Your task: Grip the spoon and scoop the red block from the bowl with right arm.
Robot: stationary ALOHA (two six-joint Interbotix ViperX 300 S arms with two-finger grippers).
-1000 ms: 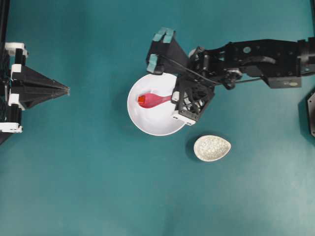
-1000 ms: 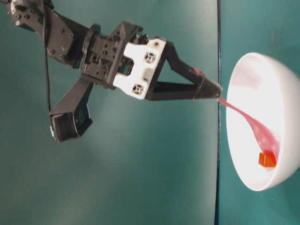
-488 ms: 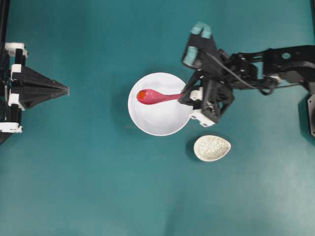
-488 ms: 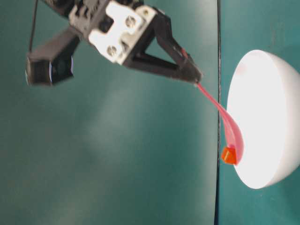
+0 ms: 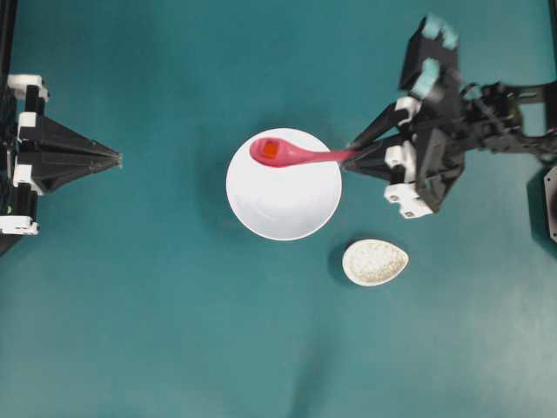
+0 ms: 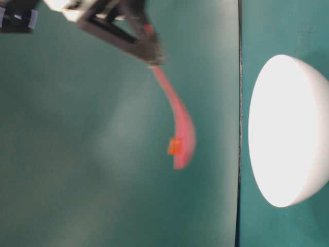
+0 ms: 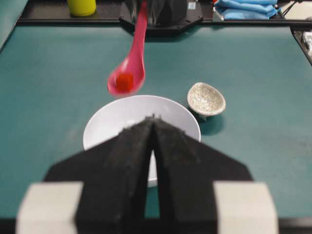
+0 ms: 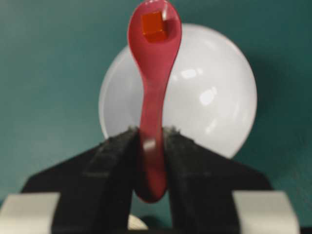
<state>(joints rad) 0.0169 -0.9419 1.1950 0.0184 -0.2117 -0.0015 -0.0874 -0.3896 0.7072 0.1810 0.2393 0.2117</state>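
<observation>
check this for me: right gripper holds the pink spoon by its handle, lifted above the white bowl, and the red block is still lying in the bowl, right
Not quite: the red block sits in the spoon, not the bowl, as the right wrist view shows. The right gripper does hold the handle.

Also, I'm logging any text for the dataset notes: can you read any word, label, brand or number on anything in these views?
None can be read.
Spoon, red block, bowl, speckled dish: no markings.
Yellow container, blue cloths: no text visible.

A robot lab: two black arms (image 5: 470, 139) over a teal tabletop (image 5: 174, 331).
</observation>
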